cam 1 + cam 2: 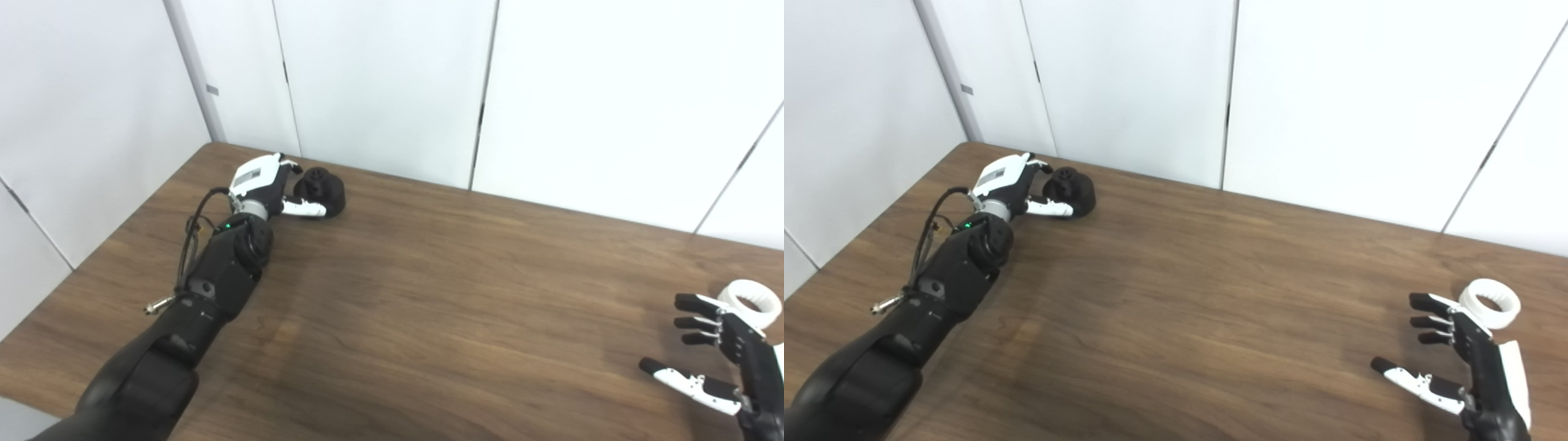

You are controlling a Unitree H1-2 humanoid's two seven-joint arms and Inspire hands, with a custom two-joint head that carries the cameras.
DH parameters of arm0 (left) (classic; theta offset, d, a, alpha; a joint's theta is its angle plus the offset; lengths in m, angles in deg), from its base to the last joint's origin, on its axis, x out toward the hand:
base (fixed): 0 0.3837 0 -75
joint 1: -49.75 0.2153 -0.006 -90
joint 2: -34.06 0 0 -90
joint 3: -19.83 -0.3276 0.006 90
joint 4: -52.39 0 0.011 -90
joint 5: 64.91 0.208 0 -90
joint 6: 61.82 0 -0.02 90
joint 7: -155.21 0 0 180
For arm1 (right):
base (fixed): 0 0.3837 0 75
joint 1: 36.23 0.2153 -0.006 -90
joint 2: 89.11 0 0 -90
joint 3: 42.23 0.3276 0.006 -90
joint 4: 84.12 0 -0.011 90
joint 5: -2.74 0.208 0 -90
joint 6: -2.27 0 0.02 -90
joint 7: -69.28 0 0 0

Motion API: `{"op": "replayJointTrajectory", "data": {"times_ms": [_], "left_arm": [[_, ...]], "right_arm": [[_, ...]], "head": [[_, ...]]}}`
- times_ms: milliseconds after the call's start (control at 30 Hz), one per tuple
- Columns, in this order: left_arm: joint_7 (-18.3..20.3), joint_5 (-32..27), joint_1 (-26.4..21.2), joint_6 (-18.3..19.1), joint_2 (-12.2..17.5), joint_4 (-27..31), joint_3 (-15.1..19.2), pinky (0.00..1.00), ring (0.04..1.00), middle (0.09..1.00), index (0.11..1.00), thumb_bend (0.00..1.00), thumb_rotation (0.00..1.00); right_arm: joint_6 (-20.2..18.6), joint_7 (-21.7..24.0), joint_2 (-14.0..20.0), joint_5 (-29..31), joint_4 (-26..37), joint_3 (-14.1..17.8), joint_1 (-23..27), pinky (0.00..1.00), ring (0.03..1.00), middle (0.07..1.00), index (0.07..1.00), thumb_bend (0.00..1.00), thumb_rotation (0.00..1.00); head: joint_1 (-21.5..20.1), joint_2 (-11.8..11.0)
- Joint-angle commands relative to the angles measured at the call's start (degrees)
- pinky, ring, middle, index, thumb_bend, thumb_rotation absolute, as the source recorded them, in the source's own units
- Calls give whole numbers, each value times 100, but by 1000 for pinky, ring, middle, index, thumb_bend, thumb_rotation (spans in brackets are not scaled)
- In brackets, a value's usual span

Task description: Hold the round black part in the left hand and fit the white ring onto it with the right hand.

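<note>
Far over, our left hand (263,184) brackets the round black part (321,191), thumb along its near side, fingers (1038,164) behind; we cannot tell whether they grip yet. Our right hand (1464,361) hangs spread and empty, the white ring (1489,302) just beyond its knuckles, likely awaiting pickup.

Table (429,318): dark brown wood grain. Round part (321,189): matte black. Ring (1493,302): plain white. Left hand (264,184): white back, black fingers, white thumb. Right hand (1461,361): black with white panels. Wall panels (380,79): white, dark seams
</note>
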Motion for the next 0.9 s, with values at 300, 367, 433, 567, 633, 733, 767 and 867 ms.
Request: {"op": "replayJointTrajectory", "data": {"times_ms": [300, 367, 433, 567, 633, 733, 767, 867], "left_arm": [[-329, -116, -510, -306, 0, -522, -2, 1000, 1000, 1000, 815, 1000, 477], [-350, -148, -535, -341, -15, -588, -23, 1000, 1000, 1000, 814, 1000, 473], [-382, -163, -550, -369, -34, -629, -48, 1000, 1000, 1000, 812, 1000, 472], [-434, -189, -562, -366, -71, -653, -77, 1000, 1000, 1000, 812, 1000, 466], [-574, -153, -588, -342, -113, -718, -93, 981, 1000, 1000, 814, 1000, 475], [-875, -245, -637, -529, -200, -935, -33, 973, 1000, 1000, 804, 1000, 464], [-977, -283, -658, -643, -224, -1033, -18, 969, 1000, 993, 792, 1000, 456], [-1218, -435, -700, -1023, -291, -1285, 47, 969, 1000, 978, 768, 1000, 425]], "right_arm": [[83, -38, 97, -10, 269, 94, 36, 570, 665, 735, 701, 733, 58], [72, -31, 106, -13, 287, 101, 24, 568, 665, 735, 701, 730, 50], [46, -25, 115, -23, 319, 110, 11, 563, 662, 734, 701, 730, 43], [67, -16, 134, -24, 340, 117, 1, 549, 657, 733, 700, 729, 38], [54, 1, 146, 3, 346, 125, -8, 550, 658, 735, 702, 730, 54], [22, 17, 151, 10, 372, 133, -23, 553, 657, 736, 704, 726, 48], [5, 25, 152, 7, 388, 133, -27, 556, 658, 735, 705, 725, 45], [-33, 62, 168, 14, 437, 141, -44, 556, 660, 738, 708, 724, 51]], "head": [[-51, 16], [-63, 29], [-78, 38], [-108, 57], [-112, 63], [-122, 70], [-122, 70], [-144, 83]]}}
